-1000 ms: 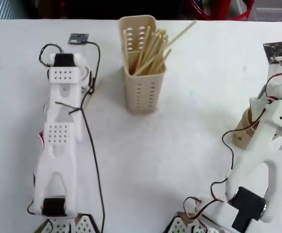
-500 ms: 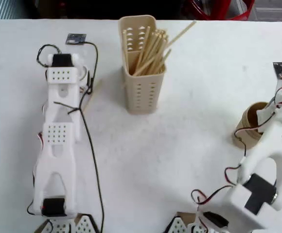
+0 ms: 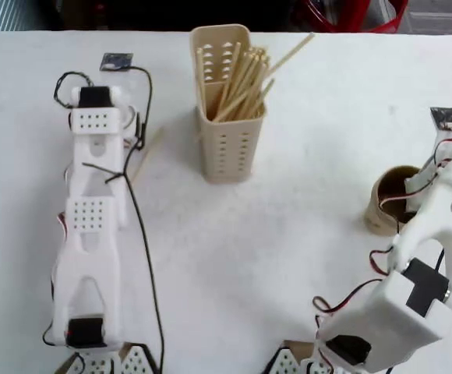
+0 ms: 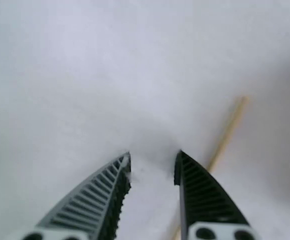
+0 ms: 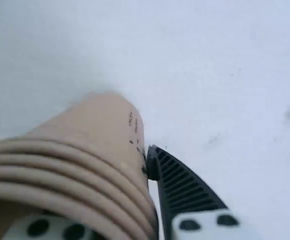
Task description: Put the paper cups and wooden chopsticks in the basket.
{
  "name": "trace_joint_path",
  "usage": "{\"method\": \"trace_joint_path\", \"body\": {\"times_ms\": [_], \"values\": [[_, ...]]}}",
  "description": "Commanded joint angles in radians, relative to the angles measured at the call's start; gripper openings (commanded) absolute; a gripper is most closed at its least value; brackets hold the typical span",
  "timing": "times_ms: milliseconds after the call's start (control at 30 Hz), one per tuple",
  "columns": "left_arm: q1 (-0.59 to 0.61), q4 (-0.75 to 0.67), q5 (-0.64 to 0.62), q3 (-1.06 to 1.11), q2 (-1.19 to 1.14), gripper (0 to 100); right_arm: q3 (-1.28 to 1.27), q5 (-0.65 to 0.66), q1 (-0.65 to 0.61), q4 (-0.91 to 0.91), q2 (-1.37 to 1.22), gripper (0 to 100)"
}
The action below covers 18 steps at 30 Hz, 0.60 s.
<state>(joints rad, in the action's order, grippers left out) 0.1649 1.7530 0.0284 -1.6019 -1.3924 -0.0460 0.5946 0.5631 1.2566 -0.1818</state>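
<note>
**Right arm still at the cup stack, as 1.0 s ago; cup stack in about the same spot**

High: right end effector (image 3: pixel 414 185) at the paper cups (image 3: pixel 382 204), well right of the basket (image 3: pixel 227 140) holding wooden chopsticks (image 3: pixel 241 78). Loose chopstick (image 3: pixel 144 154) lies beside the left arm (image 3: pixel 93 218). White tabletop (image 3: pixel 288 249).

Left wrist: left end effector (image 4: pixel 152 167) slightly parted, empty, just beside the loose chopstick (image 4: pixel 228 131).

Right wrist: closed on the cup stack (image 5: pixel 85 145).
</note>
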Motion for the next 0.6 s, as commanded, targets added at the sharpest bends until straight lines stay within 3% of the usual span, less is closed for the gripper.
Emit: {"method": "trace_joint_path", "body": {"times_ms": [0,167,300,433,567], "values": [[0.019,-0.020,-0.009,-0.041,0.008,16,0.124,-0.046,-0.041,0.096,0.045,1.7],[0.019,-0.034,-0.009,-0.041,0.008,16,0.353,-0.178,-0.110,0.243,0.214,1.7],[0.019,-0.040,-0.009,-0.040,0.008,16,0.566,-0.272,-0.291,0.317,0.361,1.7],[0.019,-0.040,-0.009,-0.040,0.007,16,0.761,-0.353,-0.524,0.283,0.412,1.7],[0.018,-0.040,0.026,-0.035,0.007,16,0.829,-0.405,-0.694,0.094,0.387,1.7]]}}
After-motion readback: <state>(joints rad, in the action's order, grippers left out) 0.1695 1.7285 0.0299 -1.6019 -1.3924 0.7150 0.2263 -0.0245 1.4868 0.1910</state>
